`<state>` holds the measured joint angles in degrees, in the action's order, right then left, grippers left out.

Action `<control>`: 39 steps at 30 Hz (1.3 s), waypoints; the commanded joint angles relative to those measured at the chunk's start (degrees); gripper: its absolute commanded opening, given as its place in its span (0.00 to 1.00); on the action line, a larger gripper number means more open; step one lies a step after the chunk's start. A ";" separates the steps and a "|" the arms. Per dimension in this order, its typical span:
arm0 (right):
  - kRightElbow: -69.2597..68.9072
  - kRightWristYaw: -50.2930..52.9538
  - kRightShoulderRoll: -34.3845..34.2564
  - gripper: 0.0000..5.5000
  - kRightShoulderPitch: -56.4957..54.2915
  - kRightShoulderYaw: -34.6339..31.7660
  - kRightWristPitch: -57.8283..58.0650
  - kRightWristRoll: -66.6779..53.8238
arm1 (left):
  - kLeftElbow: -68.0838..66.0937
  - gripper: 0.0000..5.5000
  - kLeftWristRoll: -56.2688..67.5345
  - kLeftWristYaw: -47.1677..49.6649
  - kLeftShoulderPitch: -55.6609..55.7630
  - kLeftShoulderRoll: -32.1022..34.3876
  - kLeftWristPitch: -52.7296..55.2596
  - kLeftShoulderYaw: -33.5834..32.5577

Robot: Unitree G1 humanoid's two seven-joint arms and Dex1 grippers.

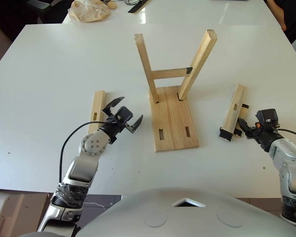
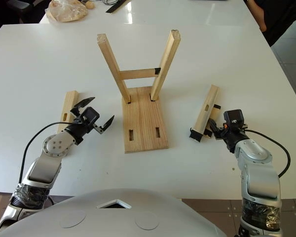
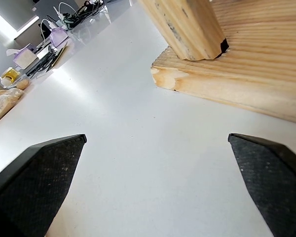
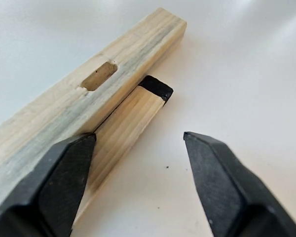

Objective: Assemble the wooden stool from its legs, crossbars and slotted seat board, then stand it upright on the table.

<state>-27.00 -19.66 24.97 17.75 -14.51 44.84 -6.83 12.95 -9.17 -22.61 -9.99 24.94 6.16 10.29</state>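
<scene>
Your left pincer (image 3: 157,138) gapes wide, its dark fingers (image 3: 37,182) in the frame's foreground corners with bare white desk (image 3: 113,98) between them. Just beyond lies the board (image 3: 251,69), a leg (image 3: 187,24) seated in its slot. Clutter (image 3: 64,24) sits in the far background.

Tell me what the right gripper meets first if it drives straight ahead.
Probably the black-tipped crossbar, lying against the loose leg just ahead of the open right gripper; depth is hard to judge.
</scene>
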 commanded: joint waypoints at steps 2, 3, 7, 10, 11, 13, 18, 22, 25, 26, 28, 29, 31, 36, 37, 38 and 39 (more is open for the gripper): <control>0.23 -0.20 -0.47 0.60 2.24 2.83 0.30 -0.04 | 0.06 0.97 -1.15 -0.18 0.09 0.00 0.96 0.94; 1.13 -0.40 0.11 0.60 2.65 2.85 -0.46 0.34 | 0.06 0.97 -1.26 -0.21 0.04 0.06 1.00 1.12; 7.09 -3.01 4.50 0.60 4.77 2.61 -5.43 2.06 | 0.47 0.97 -1.70 -0.03 -0.66 -0.05 1.19 1.27; 12.91 -4.82 8.23 0.60 5.73 1.51 -10.07 3.14 | 0.92 0.97 -1.86 0.22 -1.27 -0.11 1.35 1.07; 14.95 -5.21 9.30 0.60 5.52 1.04 -11.39 3.29 | 1.11 0.97 -1.90 0.34 -1.51 -0.15 1.45 0.98; 17.99 -5.60 10.86 0.60 4.93 0.69 -13.62 3.59 | 1.37 0.97 -2.00 0.56 -1.85 -0.25 1.62 0.93; 19.81 -6.27 11.51 0.60 3.48 1.66 -14.87 2.63 | 1.77 0.97 -2.46 0.99 -2.14 -0.96 2.14 1.73; 18.80 -6.13 9.08 0.60 0.74 0.75 -15.63 -0.40 | 1.66 0.97 -2.56 0.78 -1.98 -1.08 2.20 1.83; 16.05 -5.92 6.77 0.60 -0.80 -0.09 -17.03 -3.01 | 1.46 0.97 -2.60 0.65 -1.69 -1.07 2.28 1.90; 15.43 -5.60 6.17 0.60 -1.10 -0.39 -17.03 -3.56 | 1.44 0.97 -2.61 0.62 -1.61 -1.08 2.32 1.94; 14.25 -4.55 5.32 0.60 -1.31 -0.85 -16.78 -3.72 | 1.38 0.97 -2.61 0.61 -1.55 -1.10 2.32 2.00; 13.73 -3.72 5.18 0.60 -1.21 -1.06 -16.49 -3.24 | 1.41 0.97 -2.63 0.64 -1.62 -1.12 2.32 2.05; 11.00 -0.82 4.43 0.60 -0.14 -2.31 -14.19 -2.19 | 1.65 0.97 -2.72 0.76 -1.92 -1.16 2.38 2.15; -0.72 6.32 -1.27 0.60 6.98 -4.47 -9.72 -0.93 | 2.63 0.97 -2.91 1.60 -3.37 -1.41 2.76 1.96; -1.98 7.17 -2.05 0.60 8.13 -4.46 -9.40 -0.58 | 2.73 0.97 -2.99 1.79 -3.58 -1.50 2.83 2.04; -2.74 7.94 -2.87 0.60 9.46 -4.75 -9.17 -0.25 | 2.65 0.97 -3.07 1.87 -3.51 -1.62 2.83 2.22; -2.72 8.36 -3.16 0.60 9.91 -5.04 -8.81 -0.04 | 2.95 0.97 -3.19 2.25 -3.90 -1.81 3.01 2.19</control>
<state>-28.08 -12.85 22.99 25.78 -18.40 34.58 -7.90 15.82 -11.39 -20.80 -12.75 23.35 7.96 12.10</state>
